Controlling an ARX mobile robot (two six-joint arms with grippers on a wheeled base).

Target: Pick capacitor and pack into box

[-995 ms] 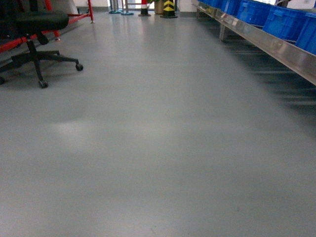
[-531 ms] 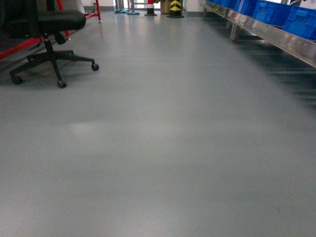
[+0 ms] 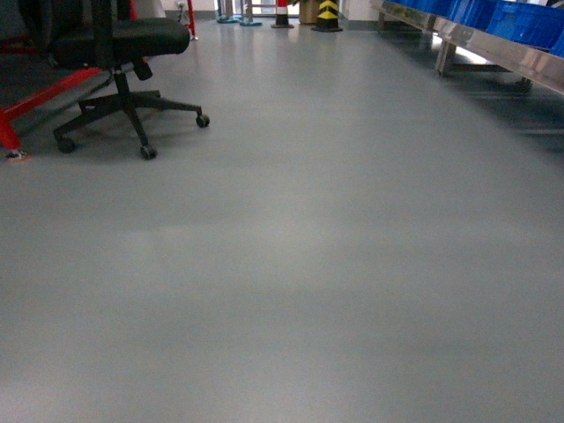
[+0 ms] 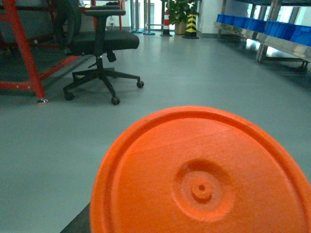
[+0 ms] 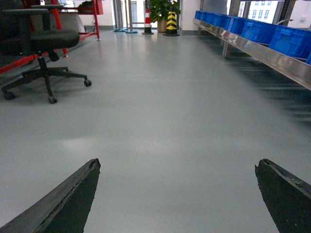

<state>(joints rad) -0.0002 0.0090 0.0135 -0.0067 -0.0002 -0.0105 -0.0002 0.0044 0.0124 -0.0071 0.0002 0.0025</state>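
Spreading wide, right hand [image 5: 177,194] frames bare floor [image 5: 170,121]; left hand holds the capacitor.

My right gripper [image 5: 177,194]: two dark wedge-shaped fingers [image 5: 68,201] spread wide apart, nothing between them, held level above the floor. My left gripper: hidden in its wrist view; neither arm appears in the head view.

Open grey floor [image 3: 300,264] stretches ahead. A black office chair [image 3: 123,62] and red frame [image 3: 35,97] stand far left; a metal rack [image 3: 493,48] of blue bins [image 3: 529,18] lines the far right.
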